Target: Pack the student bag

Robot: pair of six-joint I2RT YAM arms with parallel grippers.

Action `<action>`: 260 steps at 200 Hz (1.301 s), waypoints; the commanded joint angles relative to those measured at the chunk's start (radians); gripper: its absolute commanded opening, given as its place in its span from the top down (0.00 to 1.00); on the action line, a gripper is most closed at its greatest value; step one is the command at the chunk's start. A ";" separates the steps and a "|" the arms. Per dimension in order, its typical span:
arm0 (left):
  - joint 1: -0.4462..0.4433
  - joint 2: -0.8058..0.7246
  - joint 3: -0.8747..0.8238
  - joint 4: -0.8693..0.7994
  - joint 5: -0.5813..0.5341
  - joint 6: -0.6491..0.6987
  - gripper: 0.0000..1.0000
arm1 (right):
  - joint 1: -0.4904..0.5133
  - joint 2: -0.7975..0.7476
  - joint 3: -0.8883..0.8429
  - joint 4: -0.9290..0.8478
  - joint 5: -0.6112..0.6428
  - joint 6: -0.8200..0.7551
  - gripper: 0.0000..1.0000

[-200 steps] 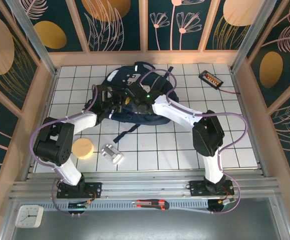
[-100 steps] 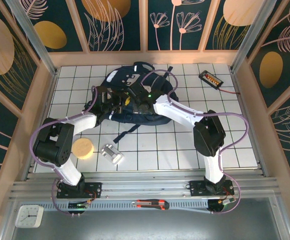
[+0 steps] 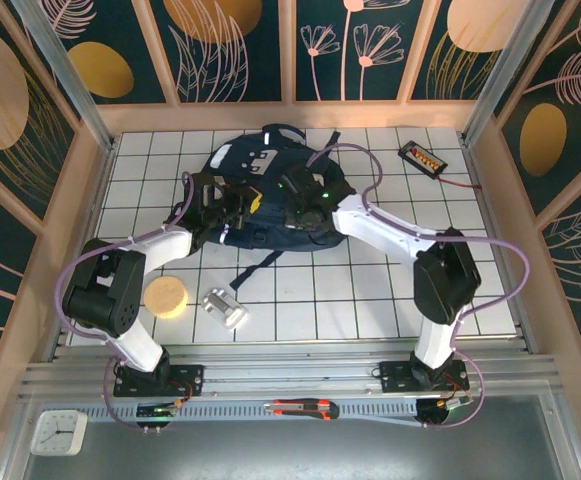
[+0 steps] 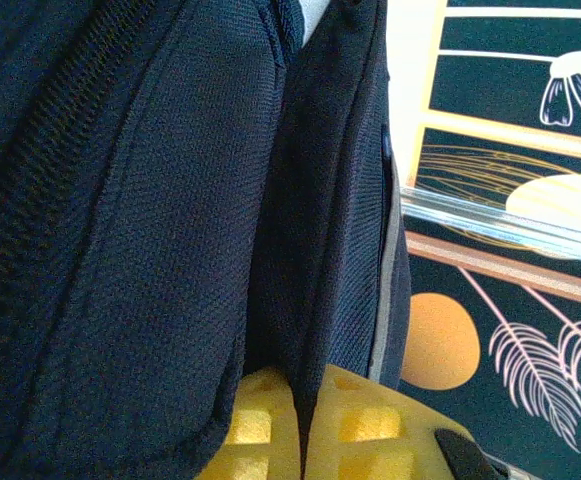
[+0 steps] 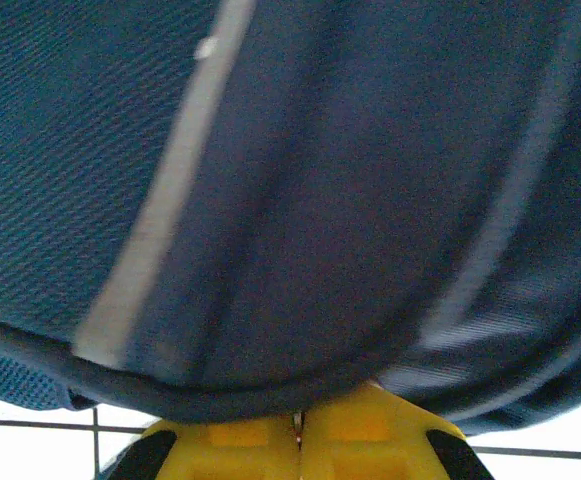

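Left arm [image 3: 160, 243], right arm [image 3: 380, 228] reach forward, converging; left claw [image 4: 300, 445], right claw [image 5: 298, 435] clamped tight.

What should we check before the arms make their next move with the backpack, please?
1. Left gripper shut on a fold of the backpack: ok.
2. Right gripper shut at the backpack's edge, fabric held: cannot tell.
3. Backpack mouth open enough for loading: cannot tell.
4. Yellow disc and grey object packed: not ok, both lie on the table.
5. Loose strap free of both arms: ok.
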 commanded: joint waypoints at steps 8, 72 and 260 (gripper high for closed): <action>0.035 -0.056 0.037 -0.012 0.013 0.082 0.99 | -0.055 -0.077 -0.075 -0.015 0.019 0.011 1.00; 0.049 -0.017 0.167 -0.218 0.025 0.317 0.99 | -0.047 -0.066 -0.094 0.088 -0.129 -0.031 1.00; 0.099 -0.199 -0.020 -0.238 0.067 0.202 0.43 | 0.028 0.122 0.076 0.191 -0.358 -0.105 1.00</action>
